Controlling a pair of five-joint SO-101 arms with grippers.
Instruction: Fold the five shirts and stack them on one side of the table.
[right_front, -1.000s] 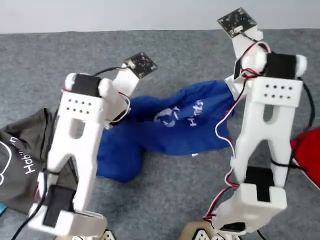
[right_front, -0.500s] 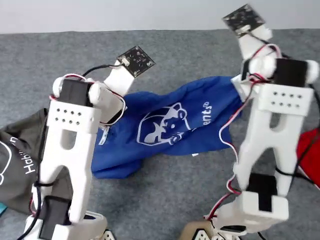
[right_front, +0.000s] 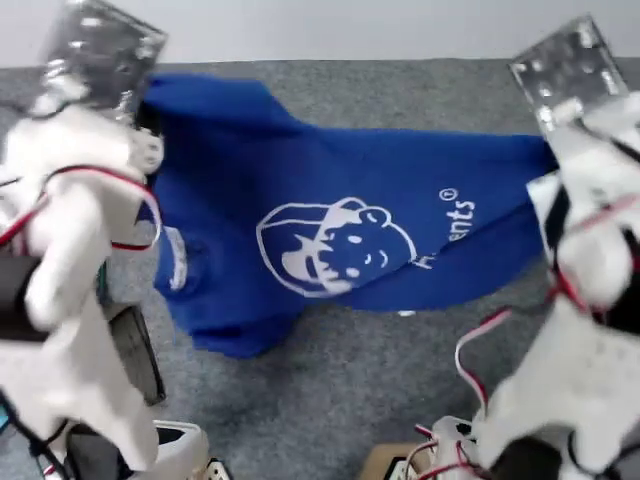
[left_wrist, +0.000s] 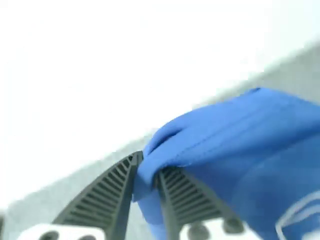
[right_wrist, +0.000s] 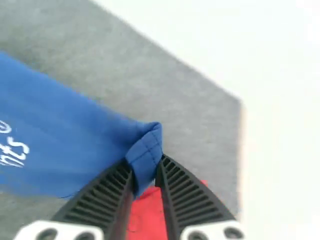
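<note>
A blue shirt with a white animal print hangs stretched between both arms, lifted above the grey table, print facing the high camera. My left gripper is shut on one corner of the blue shirt. My right gripper is shut on the opposite corner of the blue shirt. In the high view the left arm stands at the left and the right arm at the right, both raised close to the camera.
A red shirt lies on the grey table under my right gripper. A pale wall runs behind the table's far edge. Grey table surface shows under the hanging shirt.
Both arms have risen and spread apart, lifting the blue shirt off the table and pulling it out wide. Most of its print now shows.
</note>
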